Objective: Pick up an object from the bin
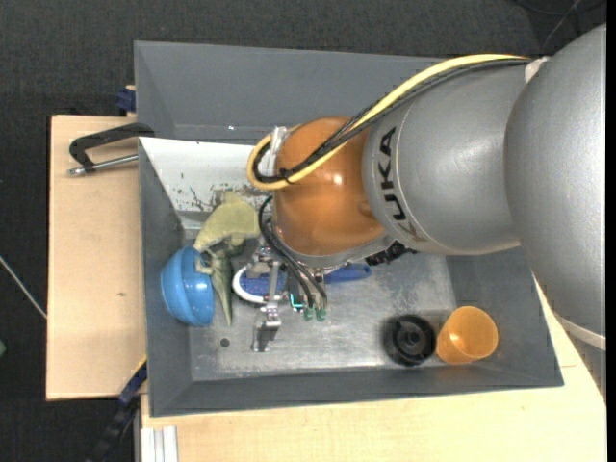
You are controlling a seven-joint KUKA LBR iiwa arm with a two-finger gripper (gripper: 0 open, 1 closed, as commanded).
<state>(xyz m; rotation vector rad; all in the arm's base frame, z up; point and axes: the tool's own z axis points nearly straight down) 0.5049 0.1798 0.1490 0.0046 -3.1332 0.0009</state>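
Note:
My gripper (267,318) hangs low over the bin's left-middle floor, under the arm's orange cover. Right beside it, to its upper left, lies a small blue-and-white thing (250,283), partly hidden by the gripper's body. A limp olive-yellow thing (229,223) with green strands trailing down lies just left of that, against the bin's left wall. A round blue dome-shaped thing (187,287) rests beside the strands at the far left. I see nothing between the gripper's tips.
A black ring-shaped piece (409,340) and an orange cup (469,335) on its side sit at the bin's front right. A blue strip (350,272) pokes out from under the arm. The arm hides the bin's middle and right.

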